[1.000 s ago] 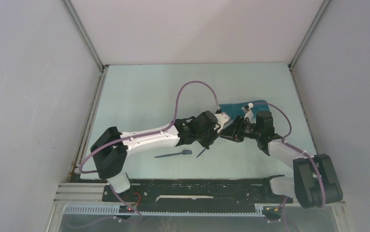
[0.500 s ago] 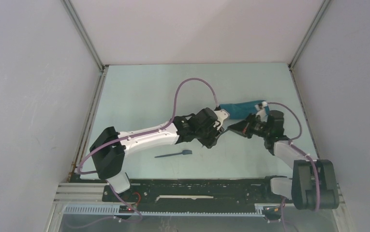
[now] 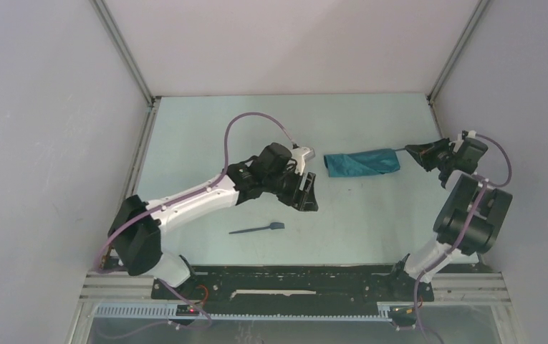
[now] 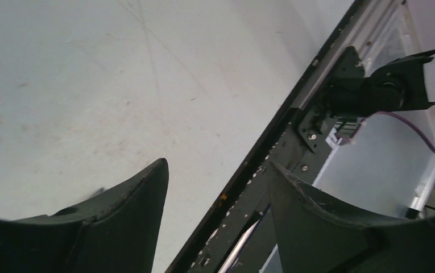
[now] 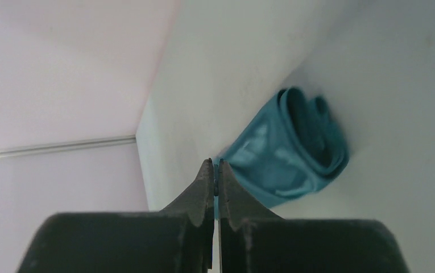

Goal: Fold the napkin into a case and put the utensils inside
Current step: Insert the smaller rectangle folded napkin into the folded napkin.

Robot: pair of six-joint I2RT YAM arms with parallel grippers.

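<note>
The napkin case lies just to the right of the left gripper [image 3: 306, 195]. The fork [image 3: 257, 229] lies near, toward the arm bases. Just ahead of the right gripper [image 3: 410, 150] lies the napkin case [image 3: 362, 162]; the side wall [image 3: 514, 107] stands close behind.

Table [image 3: 206, 143]: pale mint-green, evenly lit.
Back wall [image 3: 292, 43]: plain white, behind the table.
Side walls [image 3: 41, 143]: grey-white, flanking the table.
Rail [image 3: 292, 276]: black, along the table's near edge.

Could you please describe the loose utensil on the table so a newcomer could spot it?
On the pale table, look just nearer the arm bases than the left gripper. The utensil lies flat there, alone: slim, dark and fork-like with a wider head, unlike the broad teal case farther back.
</note>
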